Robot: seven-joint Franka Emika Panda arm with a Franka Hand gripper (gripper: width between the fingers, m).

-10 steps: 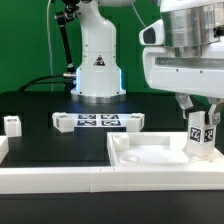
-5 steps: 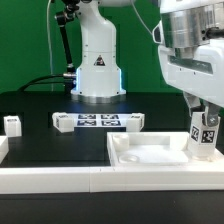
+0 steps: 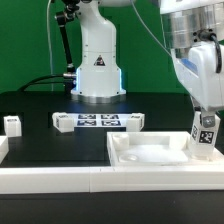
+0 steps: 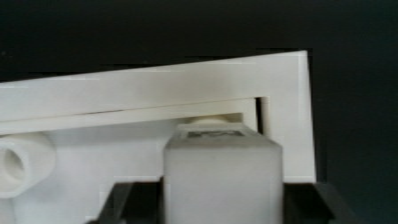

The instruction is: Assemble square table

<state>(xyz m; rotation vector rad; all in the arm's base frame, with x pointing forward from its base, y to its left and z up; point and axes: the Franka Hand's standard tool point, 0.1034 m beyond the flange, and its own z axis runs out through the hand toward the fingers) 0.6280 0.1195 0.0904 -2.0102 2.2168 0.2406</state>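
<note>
Black bench and green backdrop fill my screen, with the arm's base [image 3: 97, 60] at the back and the work happening at the exterior view's right. The gripper [image 3: 204, 120] has its jaws pinching a short white leg [image 3: 204, 144] from both sides, held upright with its tag facing the camera. The leg's lower end sits at or just above the floor of the tabletop [image 3: 150, 155], close to the corner on that side. I cannot tell whether it touches. In the wrist view the leg [image 4: 222, 175] fills the foreground and the tabletop's raised rim [image 4: 160, 85] turns its corner just beyond. A small round feature [image 4: 214, 127] shows there, which I take to be the socket. To seat this well I would hold the leg dead vertical and centre it over that socket before pressing. I would then go down slowly, because a tilted start could jam it or nudge the tray. The tabletop is a large white square tray with raised rims, lying open side up against the white border bars [image 3: 50, 180] at the front. Three loose legs [image 3: 12, 124] wait well apart from it, two of them flanking the marker board [image 3: 98, 121].
</note>
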